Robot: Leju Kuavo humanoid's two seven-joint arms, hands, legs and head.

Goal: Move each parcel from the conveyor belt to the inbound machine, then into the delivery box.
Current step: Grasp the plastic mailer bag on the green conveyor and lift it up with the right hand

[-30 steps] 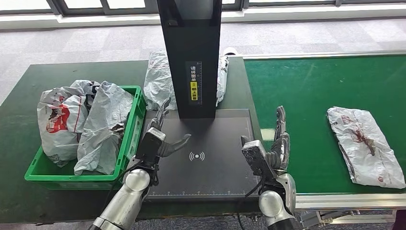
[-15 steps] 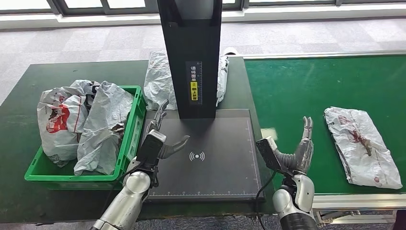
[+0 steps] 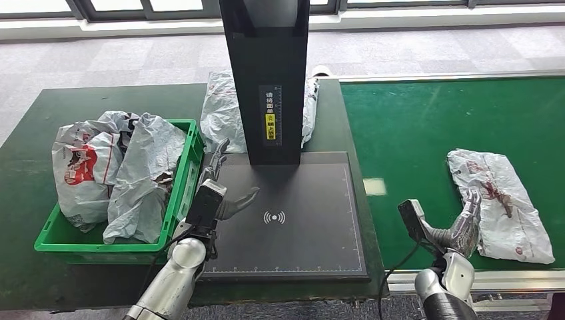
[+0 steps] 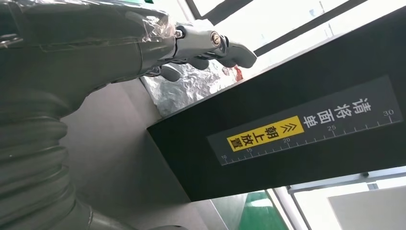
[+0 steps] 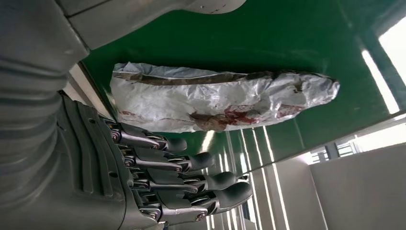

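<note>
Head view: a grey plastic parcel (image 3: 501, 203) lies flat on the green conveyor belt (image 3: 426, 133) at about 3 o'clock. The right hand (image 3: 462, 223) hovers just beside the parcel's near left edge, fingers close together and holding nothing. The left hand (image 3: 216, 193) rests open and empty over the left side of the black inbound machine's scanning pad (image 3: 300, 220), next to a green delivery box (image 3: 183, 193) at 9 o'clock that already holds several parcels. Another grey parcel (image 3: 216, 110) lies behind the machine's black column (image 3: 266, 73) at 12 o'clock.

Left wrist view: the left hand (image 4: 206, 43) shows its fingers apart, with the column's yellow label (image 4: 265, 134) close by.

Right wrist view: the right hand's fingers (image 5: 191, 163) are extended beside the long crumpled parcel (image 5: 220, 103), apart from it, with bare belt beyond it.

To grasp well, the hand likely needs to close over the parcel's middle and gather the loose film firmly. The belt's near metal rail (image 3: 506, 277) sits close under the wrist, so a lift before moving left seems wise; the pad offers open room.
</note>
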